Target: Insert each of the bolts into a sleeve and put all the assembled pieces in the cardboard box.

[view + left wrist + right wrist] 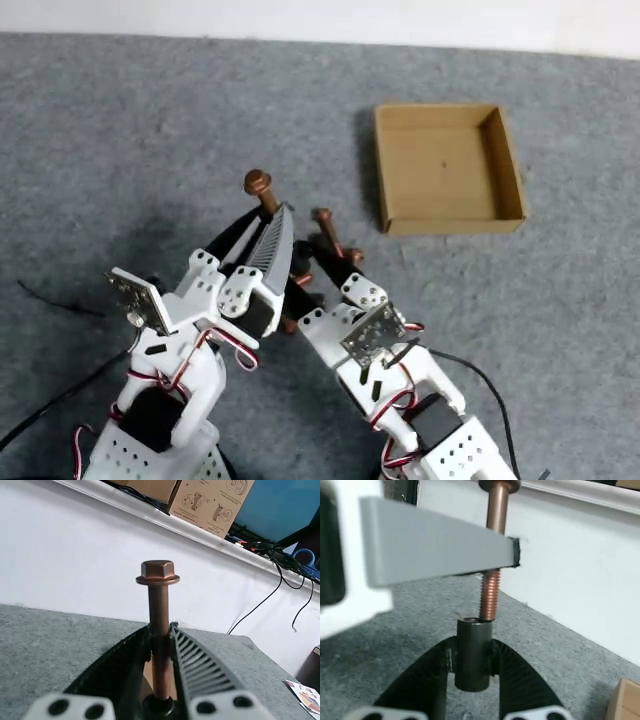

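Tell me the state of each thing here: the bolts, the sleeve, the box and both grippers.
bolt, upright, head up, tip at the mouth of the sleeve, not yet in
sleeve, upright, open end up
left gripper, shut on bolt
right gripper, shut on sleeve
second bolt, loose on the carpet
box, open, empty

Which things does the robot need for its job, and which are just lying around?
For the job:
bolt in the left gripper
sleeve in the right gripper
second bolt, lying loose
box

Just lying about:
cartons in the background
cables
black wire
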`<control>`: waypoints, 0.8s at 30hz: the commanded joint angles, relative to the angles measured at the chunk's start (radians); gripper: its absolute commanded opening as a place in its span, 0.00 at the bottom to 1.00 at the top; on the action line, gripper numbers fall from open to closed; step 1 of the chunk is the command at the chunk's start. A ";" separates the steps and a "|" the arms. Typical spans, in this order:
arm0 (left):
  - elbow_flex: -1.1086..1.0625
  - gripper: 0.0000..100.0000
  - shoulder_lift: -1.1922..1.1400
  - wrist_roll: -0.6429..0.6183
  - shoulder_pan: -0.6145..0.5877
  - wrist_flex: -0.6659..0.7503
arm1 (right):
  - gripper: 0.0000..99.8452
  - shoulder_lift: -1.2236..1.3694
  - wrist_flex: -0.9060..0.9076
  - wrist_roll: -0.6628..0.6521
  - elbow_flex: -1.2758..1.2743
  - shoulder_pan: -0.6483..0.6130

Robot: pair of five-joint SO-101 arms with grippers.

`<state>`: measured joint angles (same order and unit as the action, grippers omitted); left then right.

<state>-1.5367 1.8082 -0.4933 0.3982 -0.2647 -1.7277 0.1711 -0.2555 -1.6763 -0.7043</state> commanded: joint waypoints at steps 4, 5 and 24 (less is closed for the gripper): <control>0.019 0.01 0.016 -0.009 -0.008 -0.003 | 0.00 -0.027 -0.002 -0.012 -0.028 0.021; 0.016 0.01 0.016 -0.009 -0.008 -0.003 | 0.00 -0.027 -0.002 -0.012 -0.028 0.022; 0.024 0.01 0.016 -0.011 -0.005 -0.051 | 0.00 -0.027 -0.002 -0.012 -0.028 0.050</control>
<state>-1.5351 1.8113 -0.4948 0.4074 -0.3153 -1.7277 0.1711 -0.2570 -1.6763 -0.6720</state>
